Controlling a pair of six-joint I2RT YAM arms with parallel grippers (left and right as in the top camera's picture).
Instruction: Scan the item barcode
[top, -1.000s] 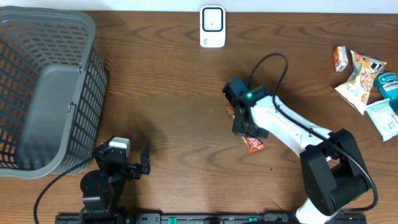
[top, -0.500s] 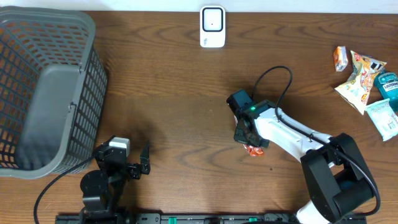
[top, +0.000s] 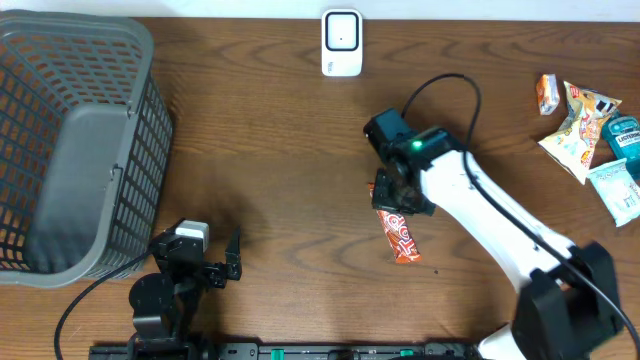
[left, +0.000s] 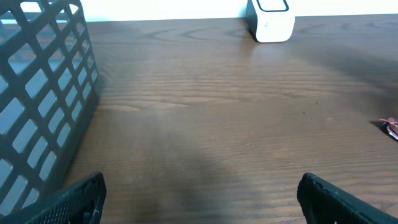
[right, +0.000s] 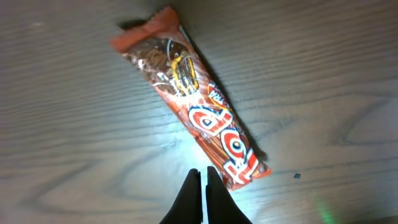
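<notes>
Chocolate bar (top: 401, 238) lying flat and slanted on the brown wood-grain table (top: 280, 150), right of centre.

The right gripper (right: 200, 186) hangs over the bar's far end with fingers pressed together, holding nothing; contact cannot be judged. The left gripper (left: 199, 193) sits low at the front edge, fingers spread wide, beside the grey mesh basket (top: 150, 120). A white barcode scanner (top: 342, 42) stands at the far edge; snack packets (top: 580, 125) lie far right.
</notes>
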